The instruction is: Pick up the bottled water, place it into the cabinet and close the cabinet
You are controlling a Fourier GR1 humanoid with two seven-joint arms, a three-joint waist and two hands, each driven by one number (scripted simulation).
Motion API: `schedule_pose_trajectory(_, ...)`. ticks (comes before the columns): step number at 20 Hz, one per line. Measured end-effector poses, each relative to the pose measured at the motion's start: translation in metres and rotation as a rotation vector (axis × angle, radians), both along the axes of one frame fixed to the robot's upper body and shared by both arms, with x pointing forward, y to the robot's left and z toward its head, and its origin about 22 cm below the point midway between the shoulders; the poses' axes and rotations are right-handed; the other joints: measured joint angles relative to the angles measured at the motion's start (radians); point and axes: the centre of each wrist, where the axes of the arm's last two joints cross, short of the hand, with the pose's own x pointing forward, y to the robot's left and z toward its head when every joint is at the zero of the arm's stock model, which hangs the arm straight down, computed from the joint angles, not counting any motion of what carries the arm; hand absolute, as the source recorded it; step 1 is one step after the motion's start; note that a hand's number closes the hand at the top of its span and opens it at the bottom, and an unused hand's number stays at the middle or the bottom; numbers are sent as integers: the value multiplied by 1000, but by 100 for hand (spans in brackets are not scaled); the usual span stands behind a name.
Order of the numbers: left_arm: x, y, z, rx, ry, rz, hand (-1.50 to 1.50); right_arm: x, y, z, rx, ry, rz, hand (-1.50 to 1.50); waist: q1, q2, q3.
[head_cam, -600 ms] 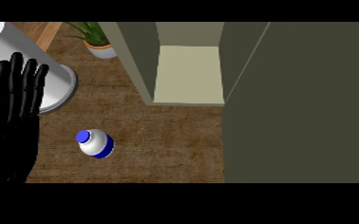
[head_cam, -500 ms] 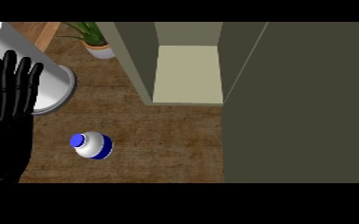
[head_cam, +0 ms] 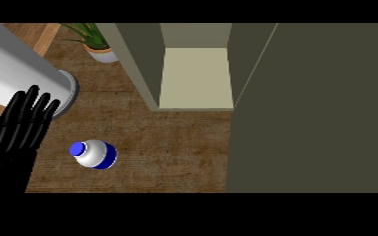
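I'm seeing the left robot hand [head_cam: 28, 117] resting at left edge w/ fingers straight, holding nothing. Bottled water [head_cam: 94, 153] is standing on the desk [head_cam: 170, 145] lower left, near the hand; cabinet [head_cam: 196, 75] is sitting open, top center.

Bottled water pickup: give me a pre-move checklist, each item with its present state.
1. Bottled water in view, standing on the counter: ok.
2. Nothing touching the bottle: ok.
3. Left hand open, fingers straight, at the view's left edge beside the bottle: ok.
4. Right hand visible: not ok, it does not show.
5. Cabinet open, its inner shelf bare: ok.
6. Cabinet door swung open at the right, clear of the bottle: ok.
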Motion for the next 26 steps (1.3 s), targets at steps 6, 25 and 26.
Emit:
schedule_pose_trajectory(6, -37, 1, 8, -10, 65, -10, -150, -27, 0, 6, 15, 62, 11, -150, 3, 1, 0)
schedule_pose_trajectory(25, -50, 24, -43, 26, 143, 152, -150, -70, 9, -4, 21, 131, 25, -150, -7, 1, 0)
schedule_pose_trajectory(26, -48, 23, -49, 28, 150, 163, -150, -71, 8, -4, 12, 130, 22, -150, -8, 1, 0)
